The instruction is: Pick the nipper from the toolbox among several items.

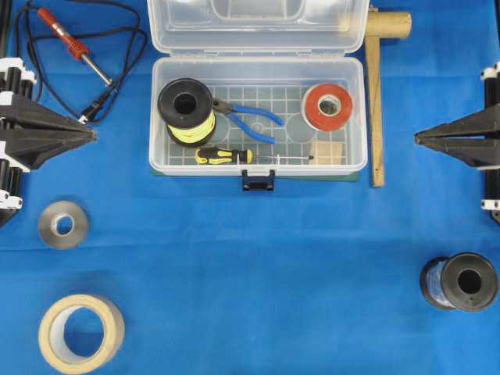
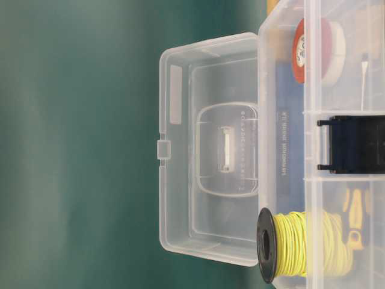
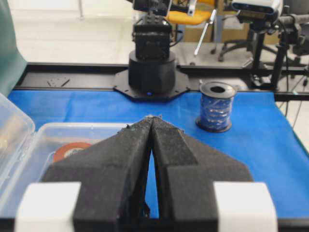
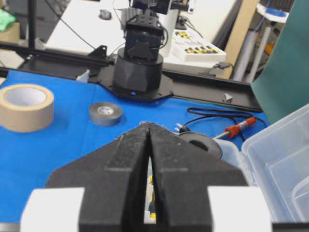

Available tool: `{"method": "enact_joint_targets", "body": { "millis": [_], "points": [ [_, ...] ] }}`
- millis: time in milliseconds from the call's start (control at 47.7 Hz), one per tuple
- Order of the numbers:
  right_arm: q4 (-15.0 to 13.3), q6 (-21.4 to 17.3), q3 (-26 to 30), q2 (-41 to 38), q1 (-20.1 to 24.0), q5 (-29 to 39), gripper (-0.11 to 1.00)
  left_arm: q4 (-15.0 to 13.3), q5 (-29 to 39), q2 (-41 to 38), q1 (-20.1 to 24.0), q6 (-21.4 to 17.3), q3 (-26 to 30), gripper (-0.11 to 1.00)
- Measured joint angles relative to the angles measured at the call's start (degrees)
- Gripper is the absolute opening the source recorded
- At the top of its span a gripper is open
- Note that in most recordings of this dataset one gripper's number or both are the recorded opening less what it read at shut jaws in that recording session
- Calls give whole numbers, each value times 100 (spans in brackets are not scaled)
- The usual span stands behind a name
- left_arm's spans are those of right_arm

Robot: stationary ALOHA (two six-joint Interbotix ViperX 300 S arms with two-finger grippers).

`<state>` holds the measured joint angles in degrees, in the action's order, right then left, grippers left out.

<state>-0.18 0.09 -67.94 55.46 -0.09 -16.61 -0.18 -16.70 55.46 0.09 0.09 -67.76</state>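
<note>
The nipper (image 1: 250, 116), with thin blue handles and dark jaws, lies inside the open clear toolbox (image 1: 159, 125), between a yellow wire spool (image 1: 187, 112) and a red tape roll (image 1: 327, 107). A yellow-and-black screwdriver (image 1: 225, 155) lies along the box's front wall. My left gripper (image 1: 92, 134) rests at the left table edge, shut and empty, its tips (image 3: 152, 118) touching. At the right edge my right gripper (image 1: 417, 139) is also shut and empty, tips (image 4: 148, 125) together. Both stand well apart from the box.
A red-handled soldering iron (image 1: 74, 45) with black cord lies back left. A grey tape roll (image 1: 63, 225) and a beige tape roll (image 1: 81, 333) sit front left. A blue wire spool (image 1: 459, 282) sits front right. A wooden mallet (image 1: 377, 94) lies right of the box.
</note>
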Motion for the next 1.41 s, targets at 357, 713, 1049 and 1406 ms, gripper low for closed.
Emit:
{"method": "enact_joint_targets", "body": {
  "millis": [357, 713, 1049, 1406],
  "points": [
    [70, -211, 861, -817, -650, 1274, 0, -176, 53, 9, 0, 18, 0, 0],
    [62, -211, 2883, -3437, -1564, 3023, 21, -185, 53, -18, 18, 18, 0, 0],
    [-193, -158, 4553, -5739, -1696, 4298, 61, -185, 53, -26, 18, 26, 0, 0],
    [-202, -158, 5080, -7040, -1740, 4430, 61, -185, 88, -35, 18, 26, -18, 0]
  ]
}}
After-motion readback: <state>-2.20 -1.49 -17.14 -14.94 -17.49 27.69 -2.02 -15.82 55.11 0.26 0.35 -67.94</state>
